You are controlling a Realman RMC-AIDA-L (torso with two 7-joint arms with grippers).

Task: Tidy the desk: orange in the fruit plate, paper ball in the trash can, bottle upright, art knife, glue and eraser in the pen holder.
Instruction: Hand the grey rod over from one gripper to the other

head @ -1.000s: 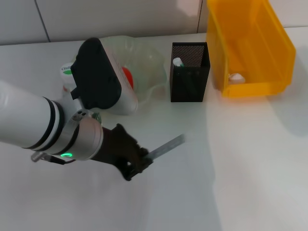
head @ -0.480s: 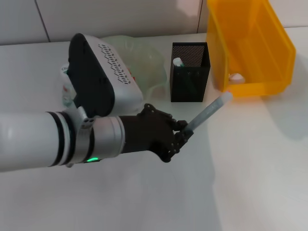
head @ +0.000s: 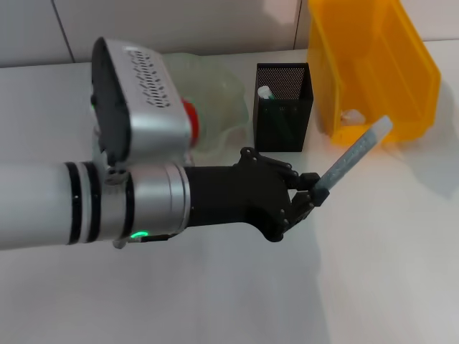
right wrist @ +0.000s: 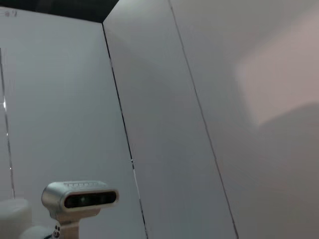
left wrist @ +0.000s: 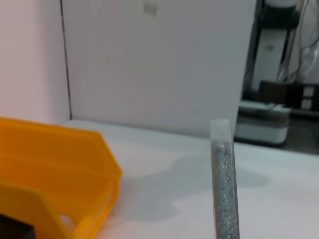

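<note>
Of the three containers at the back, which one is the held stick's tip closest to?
The yellow trash can: the stick's tip overlaps its front wall in the head view. The black pen holder and green fruit plate sit farther left.

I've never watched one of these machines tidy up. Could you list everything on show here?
art knife: one, silvery grey, held up over the desk near the trash can
pen holder: one, black mesh, by the far edge, something white inside
trash can: one, yellow, far right, a white item inside
fruit plate: one, pale green, left of the pen holder
orange: one, red-orange, in the plate, mostly hidden
desk: one, white
left tool: one, black, gripping the knife
</note>
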